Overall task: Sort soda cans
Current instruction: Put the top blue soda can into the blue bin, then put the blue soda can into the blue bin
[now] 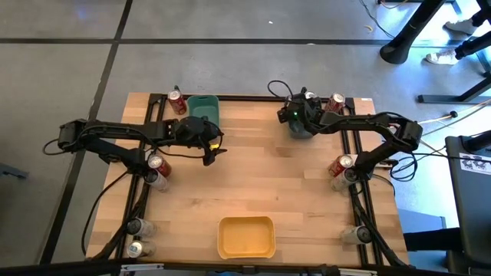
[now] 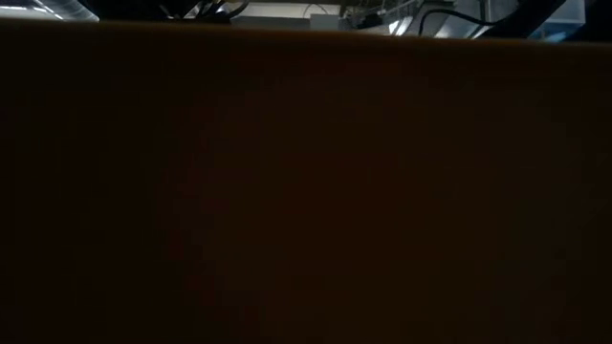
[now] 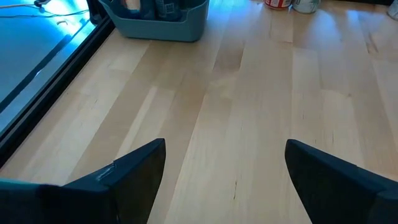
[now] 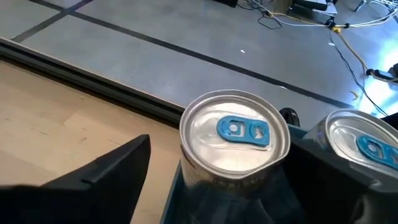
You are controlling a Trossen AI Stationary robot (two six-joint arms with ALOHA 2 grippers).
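Left edge of the bench (image 1: 253, 176): a red can (image 1: 157, 162) sits touching a silver can (image 1: 157, 179), with two more cans (image 1: 138, 227) near the front corner and another red can (image 1: 177, 101) at the far edge beside the teal bin (image 1: 205, 106). Your left hand (image 3: 224, 149) hovers over bare wood just in front of that bin, fingers spread wide and grasping nothing. The yellow bin (image 1: 245, 236) at front centre looks empty. Your right hand (image 1: 296, 115) is over the grey bin (image 1: 301, 129) at the far side, fingers released either side of a silver-topped can (image 4: 234, 134) with a blue tab. That can stands upright inside the bin and one finger is clearly off it. A second blue-tab can (image 4: 364, 146) stands just beside it. Further right there is a red can (image 1: 336, 101) at the far edge, a red-and-silver pair (image 1: 341, 165) by the right rail and one can (image 1: 349, 234) near the front. Handling, as a guess: thin metal walls, stiff enough when upright, smooth and a bit slippery, light if empty, and they dent if you clamp hard. Take each one across the middle of the body, not the rim, with a finger on each side. Touching pairs leave little finger room, so come in from the open side. The table-level camera is blocked dark.
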